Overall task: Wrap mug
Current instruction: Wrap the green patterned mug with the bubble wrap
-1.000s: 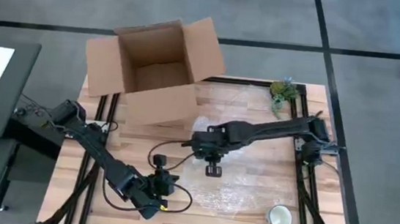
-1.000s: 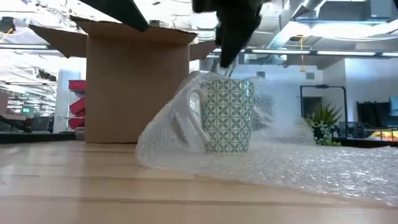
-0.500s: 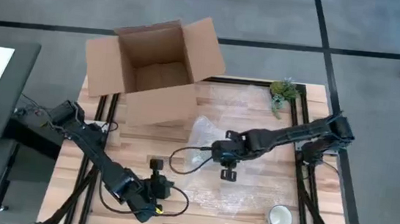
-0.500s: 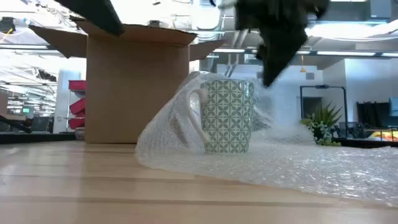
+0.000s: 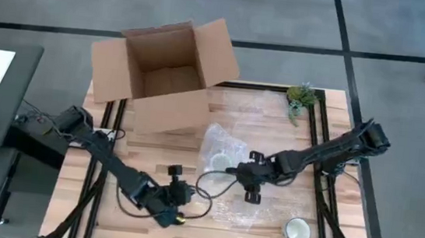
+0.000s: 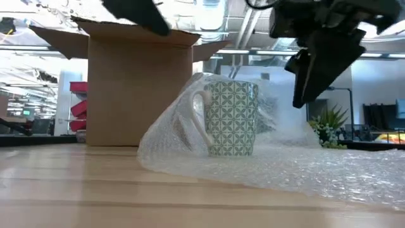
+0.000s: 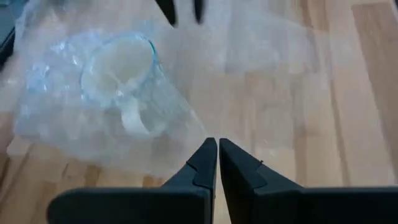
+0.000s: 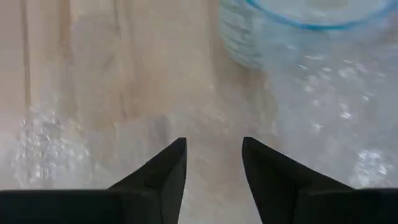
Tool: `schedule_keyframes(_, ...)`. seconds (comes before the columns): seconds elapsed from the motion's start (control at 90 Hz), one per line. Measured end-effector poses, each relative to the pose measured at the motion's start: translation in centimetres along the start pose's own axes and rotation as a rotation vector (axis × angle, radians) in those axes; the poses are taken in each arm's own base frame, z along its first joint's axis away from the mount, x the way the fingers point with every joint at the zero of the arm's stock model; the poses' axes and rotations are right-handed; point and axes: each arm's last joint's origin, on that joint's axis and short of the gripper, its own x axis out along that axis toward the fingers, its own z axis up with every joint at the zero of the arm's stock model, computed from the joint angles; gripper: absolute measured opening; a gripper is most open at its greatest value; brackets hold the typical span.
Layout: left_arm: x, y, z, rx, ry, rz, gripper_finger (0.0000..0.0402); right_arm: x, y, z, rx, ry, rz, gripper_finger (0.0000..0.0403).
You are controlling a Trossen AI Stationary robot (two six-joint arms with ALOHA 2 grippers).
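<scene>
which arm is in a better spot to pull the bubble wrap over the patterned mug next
Probably the right. Its gripper hangs open beside the patterned mug over the bubble wrap; the left gripper sits shut, farther off.

Open industrial lab hall: exposed ceiling ducts (image 6: 221, 25), red shelving (image 6: 77, 104), taped grey floor (image 5: 407, 44).

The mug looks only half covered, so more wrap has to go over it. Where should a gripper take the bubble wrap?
Probably the loose flat bubble wrap beside the mug, on the right gripper's side. It lies flat on the table, so come from above, pinch its edge and fold it over.
</scene>
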Motion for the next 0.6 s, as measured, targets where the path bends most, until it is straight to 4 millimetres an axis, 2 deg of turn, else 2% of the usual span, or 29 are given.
schedule_keyframes(0.178, 2.1, 3.5, 3.5, -0.042, -0.027, 0.007, 0.0000, -0.5, 2.9, -1.2, -0.025, -0.061, -0.023, 0.0139)
schedule_keyframes(0.3, 3.6, 6.4, 5.1, -0.087, 0.017, -0.071, 0.0017, -1.0, 4.6, -2.2, -0.053, -0.095, -0.043, 0.0137)
schedule_keyframes(0.422, 5.0, 9.3, 6.0, -0.110, 0.038, -0.112, 0.0067, -1.3, 5.7, -3.0, -0.066, -0.122, -0.057, 0.0137)
schedule_keyframes(0.6, 6.4, 12.7, 6.2, -0.111, 0.059, -0.059, 0.0164, -1.7, 6.9, -3.7, -0.080, -0.139, -0.045, 0.0137)
